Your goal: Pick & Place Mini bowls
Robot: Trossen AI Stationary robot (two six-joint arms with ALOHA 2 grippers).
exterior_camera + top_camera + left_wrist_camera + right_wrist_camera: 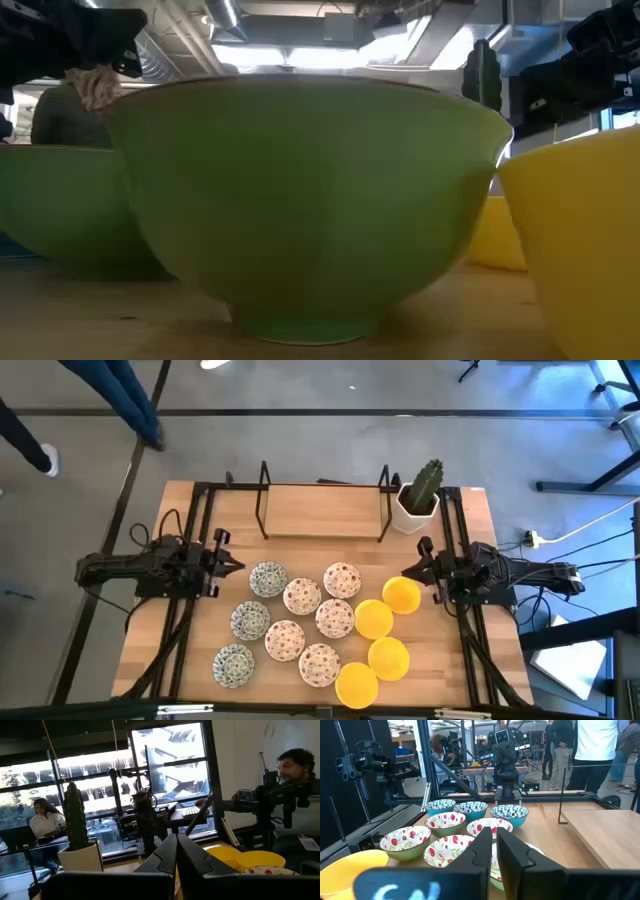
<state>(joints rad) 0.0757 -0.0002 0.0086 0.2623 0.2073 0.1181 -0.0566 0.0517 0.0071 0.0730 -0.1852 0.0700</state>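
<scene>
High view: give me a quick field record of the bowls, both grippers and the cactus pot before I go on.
bowls: twelve on the table, all clustered at its front middle, none held
yellow bowls: four, on the cluster's right side
red-speckled bowls: five, in the middle
green-blue patterned bowls: three, on the left side
left gripper: shut, empty, at the table's left edge
right gripper: shut, empty, at the right edge, close to a yellow bowl
cactus pot: back right corner

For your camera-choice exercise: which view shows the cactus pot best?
The high view: the cactus pot shows whole, pot and cactus, standing at the table's far right corner. The left wrist view shows it side-on, its base hidden by the gripper. The low view catches only a dark cactus silhouette. The right wrist view misses it.
</scene>
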